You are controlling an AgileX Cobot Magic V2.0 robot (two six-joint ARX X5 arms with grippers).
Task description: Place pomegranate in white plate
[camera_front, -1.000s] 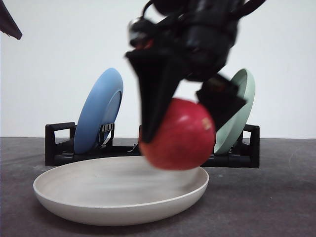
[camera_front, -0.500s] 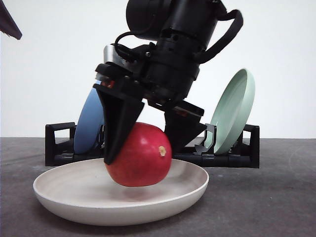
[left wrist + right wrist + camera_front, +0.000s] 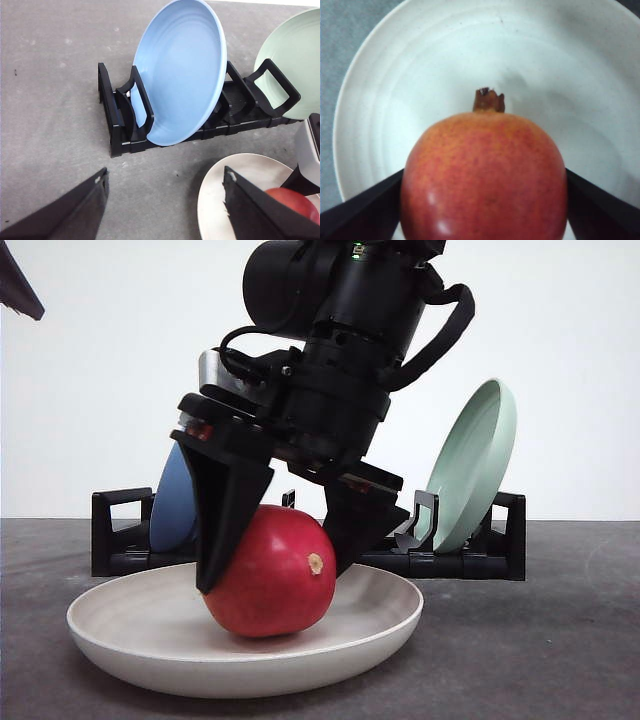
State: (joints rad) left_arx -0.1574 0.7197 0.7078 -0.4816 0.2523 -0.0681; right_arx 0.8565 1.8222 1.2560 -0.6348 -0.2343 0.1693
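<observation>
Front view: right gripper (image 3: 275, 565) releases pomegranate (image 3: 272, 573) in white plate (image 3: 120, 635), hiding blue plate (image 3: 170, 505)

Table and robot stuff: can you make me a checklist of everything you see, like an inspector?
Surface: dark grey table, bare around the plate.
Job's things: pomegranate sits low inside the white plate, apparently touching its floor.
Clutter: black dish rack holding a blue plate and a pale green plate, both on edge.
Grippers: right gripper letting go of the pomegranate; left gripper open, holding nothing.
Cables: black cable looped on the right arm.
Surroundings: plain white wall.
</observation>
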